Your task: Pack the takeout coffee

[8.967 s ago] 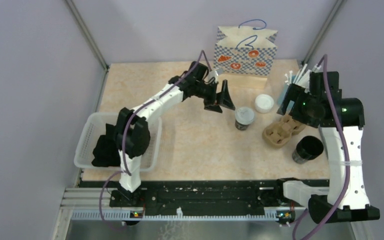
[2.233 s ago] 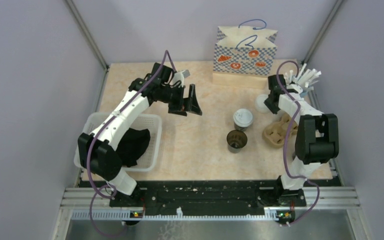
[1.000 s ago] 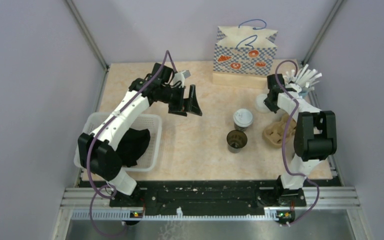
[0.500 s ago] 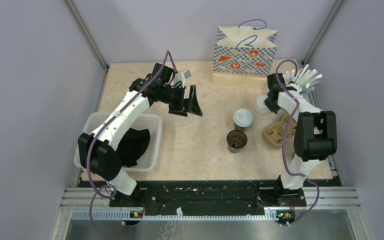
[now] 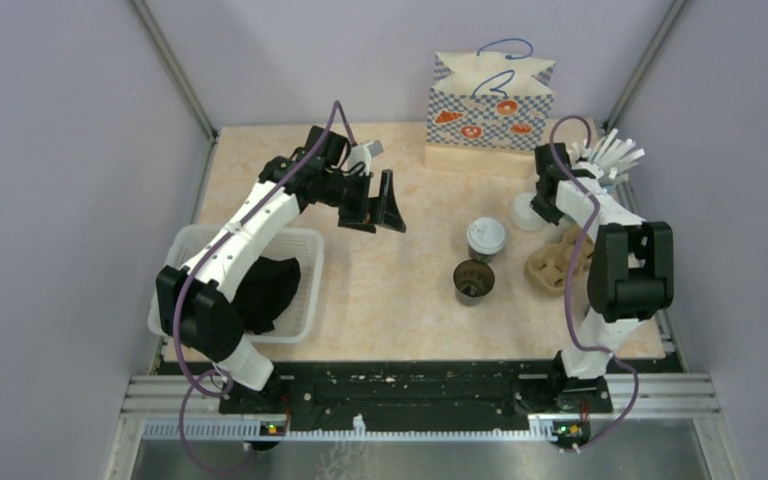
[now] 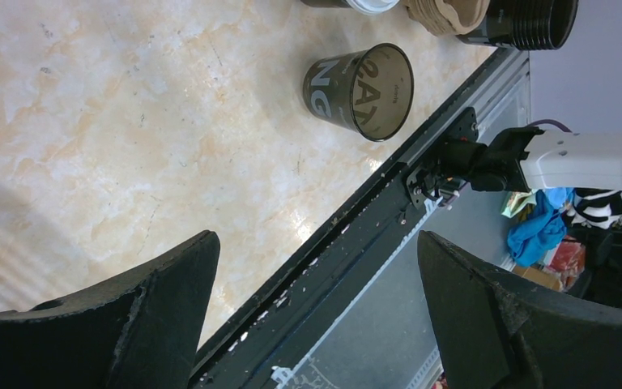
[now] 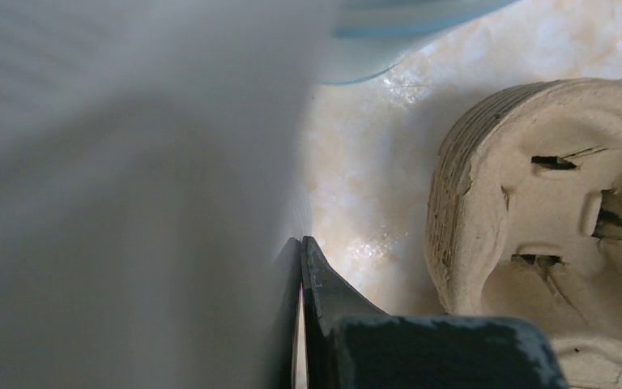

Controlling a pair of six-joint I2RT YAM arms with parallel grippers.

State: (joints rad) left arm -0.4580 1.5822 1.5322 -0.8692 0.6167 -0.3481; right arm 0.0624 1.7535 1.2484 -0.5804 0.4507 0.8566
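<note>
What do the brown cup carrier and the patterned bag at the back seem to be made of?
Cup carrier: likely moulded paper pulp with a matte finish; it has a rough fibrous surface, a ribbed wall and ragged slots. Bag: probably paper with a matte print; it has crisp flat folds and thin cord handles.

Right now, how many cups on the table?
2 clear: a lidded cup left of the cardboard carrier, an open lidless cup just nearer the arms. A dark ridged shape past the carrier may be a third; the right arm hides it from above.

Pale-lidded cup (image 5: pixel 486 238), blue-checked bag (image 5: pixel 490 110), brown carrier (image 5: pixel 550 266)
</note>
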